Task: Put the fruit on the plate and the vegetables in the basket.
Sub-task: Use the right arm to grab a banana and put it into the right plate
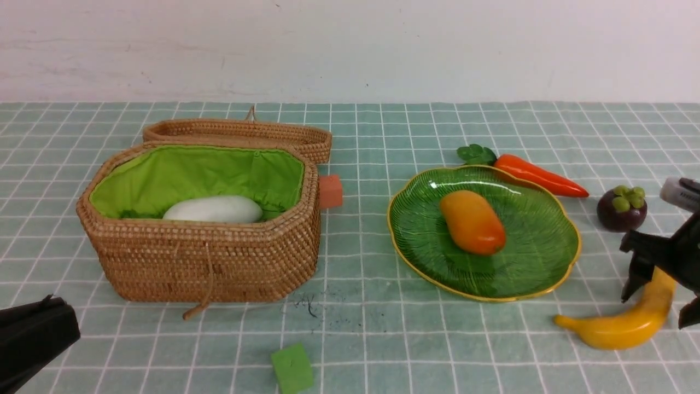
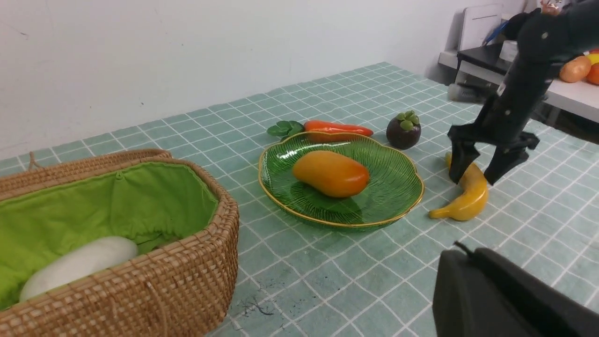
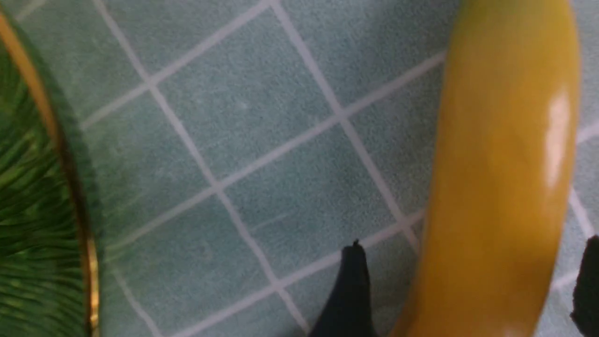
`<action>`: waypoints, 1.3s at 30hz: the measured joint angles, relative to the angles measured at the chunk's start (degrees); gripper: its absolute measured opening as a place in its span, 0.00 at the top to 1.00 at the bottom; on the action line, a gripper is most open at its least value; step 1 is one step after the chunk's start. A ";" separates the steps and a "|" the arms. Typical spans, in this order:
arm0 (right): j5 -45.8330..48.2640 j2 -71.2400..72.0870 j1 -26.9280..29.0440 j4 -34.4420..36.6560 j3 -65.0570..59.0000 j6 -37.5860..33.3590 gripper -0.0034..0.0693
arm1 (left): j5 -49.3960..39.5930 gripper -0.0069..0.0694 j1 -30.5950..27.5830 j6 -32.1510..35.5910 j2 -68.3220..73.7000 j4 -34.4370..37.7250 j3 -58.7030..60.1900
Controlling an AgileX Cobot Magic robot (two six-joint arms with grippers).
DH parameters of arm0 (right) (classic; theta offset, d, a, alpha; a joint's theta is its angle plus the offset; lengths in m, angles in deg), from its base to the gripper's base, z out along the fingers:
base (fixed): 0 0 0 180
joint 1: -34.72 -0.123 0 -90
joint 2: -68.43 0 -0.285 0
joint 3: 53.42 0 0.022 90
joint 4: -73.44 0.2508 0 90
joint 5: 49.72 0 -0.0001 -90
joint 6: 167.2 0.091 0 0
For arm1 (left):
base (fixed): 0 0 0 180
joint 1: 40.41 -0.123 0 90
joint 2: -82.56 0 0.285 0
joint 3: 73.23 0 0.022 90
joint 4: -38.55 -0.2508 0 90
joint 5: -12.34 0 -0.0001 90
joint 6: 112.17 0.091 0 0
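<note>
Front view: your right gripper (image 1: 656,309) stands spread astride the banana (image 1: 618,328), which lies on the tablecloth (image 1: 361,328) just right of the plate (image 1: 536,241); the mango (image 1: 473,221) rests on that plate; the radish (image 1: 213,209) lies in the basket (image 1: 208,262); the carrot (image 1: 538,175) and the mangosteen (image 1: 622,208) sit behind; your left gripper (image 1: 33,334) is pressed together, empty. Left wrist view: both jaws flank the banana's upper end. Right wrist view: the fingers (image 3: 351,290) sit either side of the banana, without pinching it.
</note>
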 joint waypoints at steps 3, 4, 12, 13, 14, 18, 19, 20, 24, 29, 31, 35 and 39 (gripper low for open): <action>0.12 -1.04 0.00 -0.24 0.17 -0.60 0.22 | -0.01 0.93 0.00 0.00 0.00 0.16 0.00; 0.22 -1.16 0.00 -0.46 0.17 -1.22 0.26 | -0.01 0.93 0.00 0.00 0.00 0.16 0.00; 3.81 0.87 0.00 0.01 0.41 -9.99 0.53 | 0.11 0.93 0.00 0.00 0.00 0.27 0.00; 5.31 2.11 -0.14 0.28 0.91 -10.06 0.53 | 0.25 0.93 0.00 0.00 0.00 0.29 0.00; 5.71 2.11 -0.20 0.28 1.08 -10.22 0.53 | 0.32 0.93 0.00 0.00 0.00 0.29 0.00; 12.33 8.13 -3.69 2.04 7.32 -10.65 0.53 | 2.56 0.93 0.00 0.00 0.00 0.29 0.00; 12.22 8.38 -5.57 2.32 9.64 -10.78 0.53 | 3.04 0.93 0.00 0.00 0.00 0.29 0.00; 11.59 8.17 -6.83 2.52 10.83 -10.83 0.53 | 3.35 0.93 0.00 0.00 0.00 0.29 0.00; 5.73 2.76 -11.42 3.14 15.46 -10.85 0.53 | 5.10 0.93 0.00 0.00 0.00 0.29 0.00; 3.75 -6.90 -12.95 3.14 21.52 -11.56 0.53 | 5.84 0.93 0.00 0.00 0.12 0.29 0.00; 4.34 -8.73 -13.03 3.14 22.64 -12.01 0.51 | 5.84 0.93 0.00 0.00 0.24 0.29 0.00; 6.19 -11.22 -13.13 3.21 25.77 -12.16 0.33 | 5.84 0.92 0.00 0.00 0.35 0.29 0.00; 10.10 -10.19 -13.13 2.70 28.71 -12.28 0.10 | 5.84 0.92 0.00 0.00 0.35 0.29 0.00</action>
